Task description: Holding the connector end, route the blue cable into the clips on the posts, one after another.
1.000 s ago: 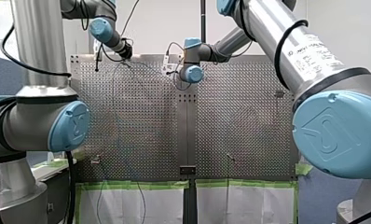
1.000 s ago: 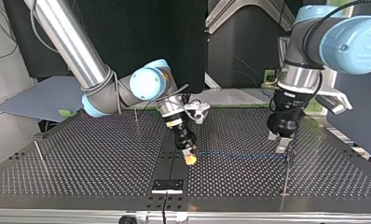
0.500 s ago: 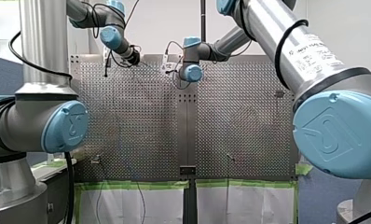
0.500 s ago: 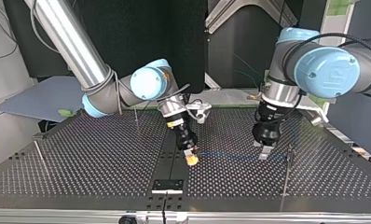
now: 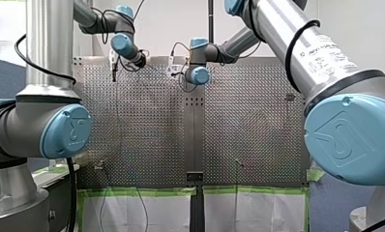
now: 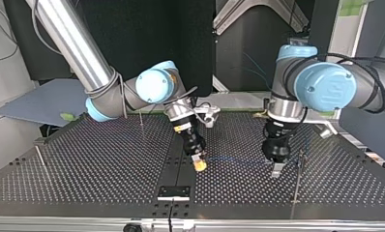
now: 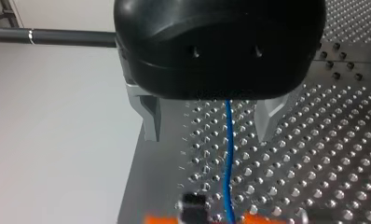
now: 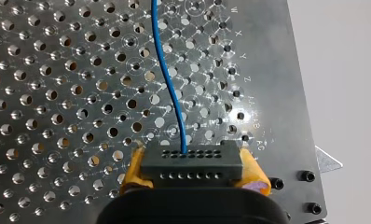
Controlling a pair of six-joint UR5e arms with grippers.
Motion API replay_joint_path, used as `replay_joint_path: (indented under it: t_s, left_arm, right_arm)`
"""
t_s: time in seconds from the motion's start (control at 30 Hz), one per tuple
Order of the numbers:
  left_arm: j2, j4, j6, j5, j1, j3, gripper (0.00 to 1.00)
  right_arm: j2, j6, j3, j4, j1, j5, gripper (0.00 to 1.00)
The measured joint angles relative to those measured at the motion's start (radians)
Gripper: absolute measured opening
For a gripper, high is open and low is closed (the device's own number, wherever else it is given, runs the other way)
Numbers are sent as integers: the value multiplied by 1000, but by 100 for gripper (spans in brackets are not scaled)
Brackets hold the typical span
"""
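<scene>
Clearly right pincer (image 8: 193, 171) clamps connector (image 8: 193, 161); table (image 8: 58, 70) edge lettered W–Z.

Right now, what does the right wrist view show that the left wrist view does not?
Only the right wrist view: my right gripper's yellow pads clamped on the black connector. Only the left wrist view: my left gripper's metal fingers open, the blue cable passing between them, touching neither. Both: that cable over the perforated table.

Thin blue cable (image 8: 167, 70) — gently curved over the perforated table (image 8: 58, 93), ending in a black many-holed connector (image 8: 190, 158) pinched in my right gripper (image 8: 193, 170). Slim upright posts (image 6: 296, 183) well apart.
</scene>
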Motion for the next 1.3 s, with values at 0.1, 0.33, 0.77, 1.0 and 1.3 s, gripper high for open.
replay_joint_path:
  t_s: [0.1,0.33,0.77,1.0,1.3]
  left_arm:
    - [-12,10,-5,-7,-1,15,100]
    - [-42,13,-13,-14,-3,61,100]
    - [-76,-3,-13,-12,-5,71,100]
    - [-76,-4,-11,-22,-5,71,100]
    - [-75,-22,11,-51,-5,71,26]
  right_arm:
    - [0,0,0,0,0,0,0]
    - [0,1,0,0,-3,0,0]
    - [0,3,0,3,-4,-1,0]
    - [0,3,0,4,-3,-2,0]
    - [0,1,0,8,-3,-2,0]
